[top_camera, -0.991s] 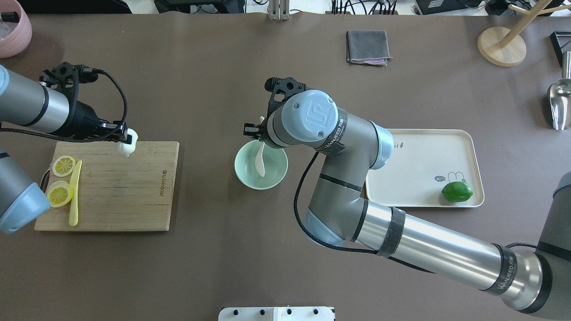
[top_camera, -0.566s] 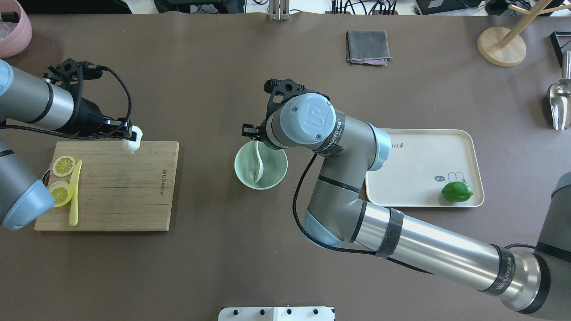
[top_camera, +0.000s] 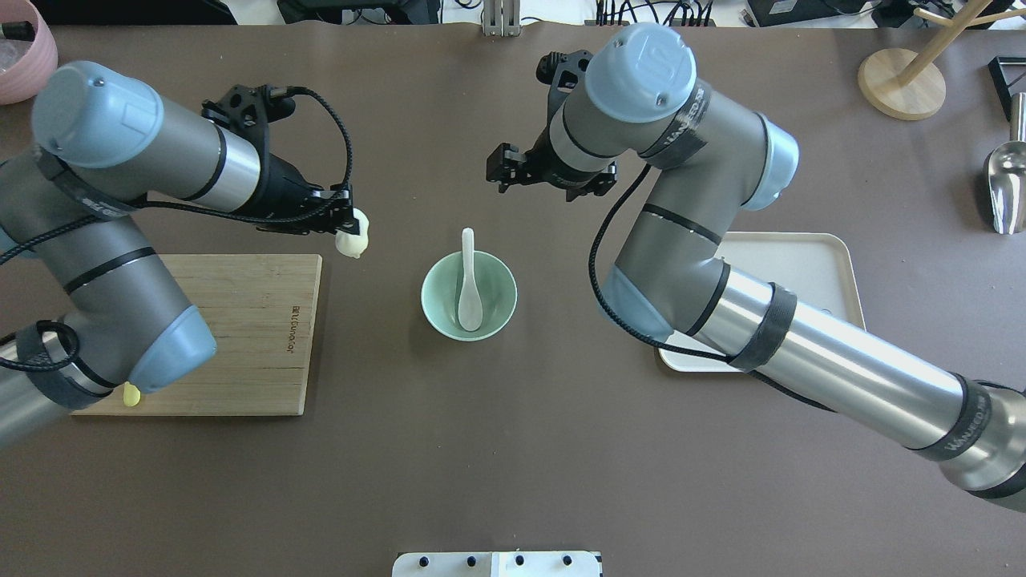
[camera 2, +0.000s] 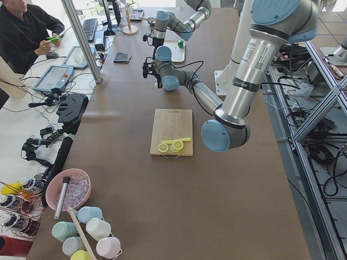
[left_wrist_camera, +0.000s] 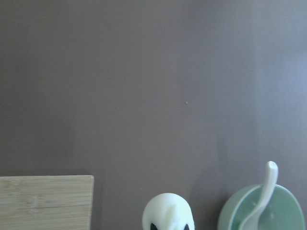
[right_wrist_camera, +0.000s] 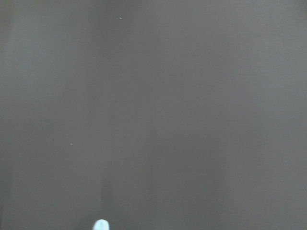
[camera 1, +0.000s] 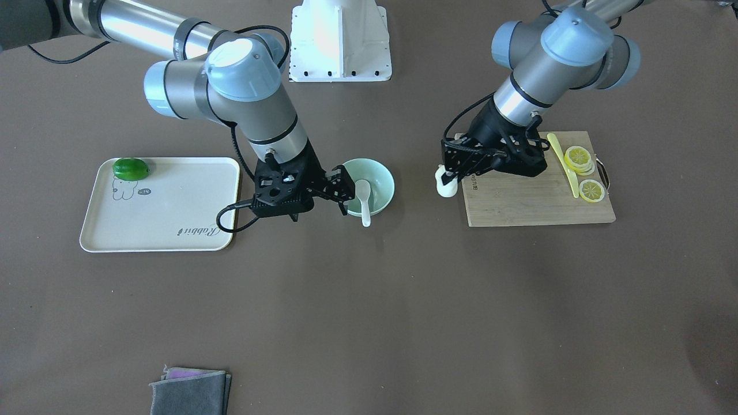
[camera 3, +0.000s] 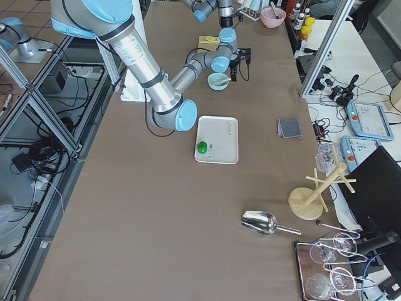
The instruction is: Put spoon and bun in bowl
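Observation:
The cream-white spoon (top_camera: 470, 298) lies in the mint-green bowl (top_camera: 498, 309) at the table's middle, scoop down inside, handle resting on the far rim. Both show in the front view, spoon (camera 1: 364, 195) and bowl (camera 1: 385, 177). My right gripper (top_camera: 500, 170) is open and empty, beyond the bowl and raised; it also shows in the front view (camera 1: 346, 185). My left gripper (top_camera: 349, 231) is shut on the white bun (top_camera: 355, 242) and holds it in the air just past the board's far right corner, left of the bowl. The left wrist view shows bun (left_wrist_camera: 168, 213) and bowl (left_wrist_camera: 283, 211).
A wooden cutting board (top_camera: 248, 336) lies at the left with lemon slices (camera 1: 579, 158) and a yellow knife (camera 1: 562, 154). A cream tray (top_camera: 801, 264) with a lime (camera 1: 131, 169) lies at the right. A grey cloth (top_camera: 661, 84), wooden stand (top_camera: 902, 84) and metal scoop (top_camera: 1006, 184) sit farther back.
My right gripper let go of the spoon, which now lies in the bowl, and moved up and away beyond it. My left arm carried the bun rightwards off the board, closer to the bowl.

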Controlling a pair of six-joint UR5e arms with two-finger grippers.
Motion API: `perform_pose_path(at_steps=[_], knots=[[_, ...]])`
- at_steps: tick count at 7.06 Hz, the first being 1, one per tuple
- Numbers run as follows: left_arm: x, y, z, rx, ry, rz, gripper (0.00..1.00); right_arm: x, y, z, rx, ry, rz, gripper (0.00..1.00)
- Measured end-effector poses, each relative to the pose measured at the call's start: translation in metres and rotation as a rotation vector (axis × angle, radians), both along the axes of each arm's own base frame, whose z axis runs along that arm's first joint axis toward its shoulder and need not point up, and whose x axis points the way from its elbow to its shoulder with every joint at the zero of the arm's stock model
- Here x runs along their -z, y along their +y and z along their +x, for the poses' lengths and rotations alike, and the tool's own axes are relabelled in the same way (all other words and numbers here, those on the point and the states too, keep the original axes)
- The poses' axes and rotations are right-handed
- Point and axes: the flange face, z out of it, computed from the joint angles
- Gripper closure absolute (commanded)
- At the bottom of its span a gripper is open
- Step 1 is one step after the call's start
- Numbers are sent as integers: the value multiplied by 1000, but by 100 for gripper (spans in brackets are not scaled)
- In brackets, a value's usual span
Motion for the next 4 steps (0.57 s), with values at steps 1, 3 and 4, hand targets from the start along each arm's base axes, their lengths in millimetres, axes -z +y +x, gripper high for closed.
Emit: perform_pose_path(at_steps=[1,3,4], knots=[[20,10,33,15,11,0,100,-28,-7,41,47,53,13,0],[39,18,93,39,1,-4,100,-82,-13,102,100,96,13,0],[38,29,121,47,-13,-14,3,-99,-13,118,105,102,-1,0]])
